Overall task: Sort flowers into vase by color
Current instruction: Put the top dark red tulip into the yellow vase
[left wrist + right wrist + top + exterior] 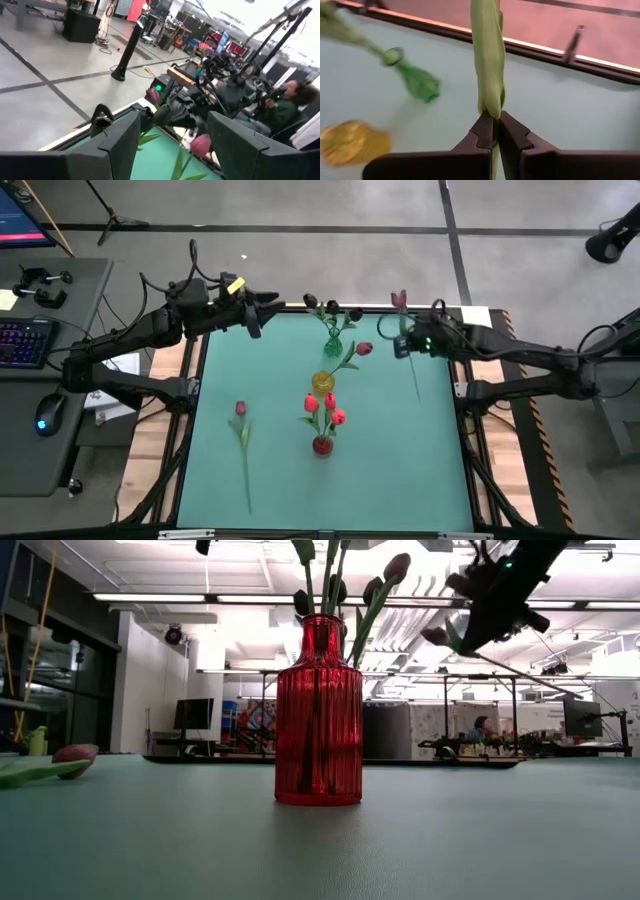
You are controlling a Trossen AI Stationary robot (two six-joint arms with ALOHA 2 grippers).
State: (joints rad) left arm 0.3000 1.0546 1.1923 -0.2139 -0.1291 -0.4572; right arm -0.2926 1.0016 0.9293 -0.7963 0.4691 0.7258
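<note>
Three small vases stand mid-table: a green vase (333, 345) with near-black tulips (322, 305), a yellow vase (323, 380) with a crimson tulip (363, 348), and a red vase (322, 445) (319, 725) with bright red tulips (325, 408). One crimson tulip (241, 409) (75, 753) lies flat on the mat at the left. My right gripper (405, 343) (496, 131) hovers right of the green vase, shut on a pink-headed tulip (399, 300). My left gripper (254, 317) (172, 145) is open at the far left corner of the mat, holding nothing. My right gripper pinches the tulip's green stem and wrapped leaf (491, 102) between its two fingertips, fingers lying across the stem, on the upper part below the head. The tulip is lifted clear of the table, tilted, with its head (435, 636) toward the far edge and its stem end (417, 392) trailing toward the near side.
The green mat (400, 470) has bare room on its near half and right side. Wooden table edges (160, 430) flank the mat. A desk with a keyboard (22, 340) sits off to the left. A seated person (285, 102) shows in the room beyond.
</note>
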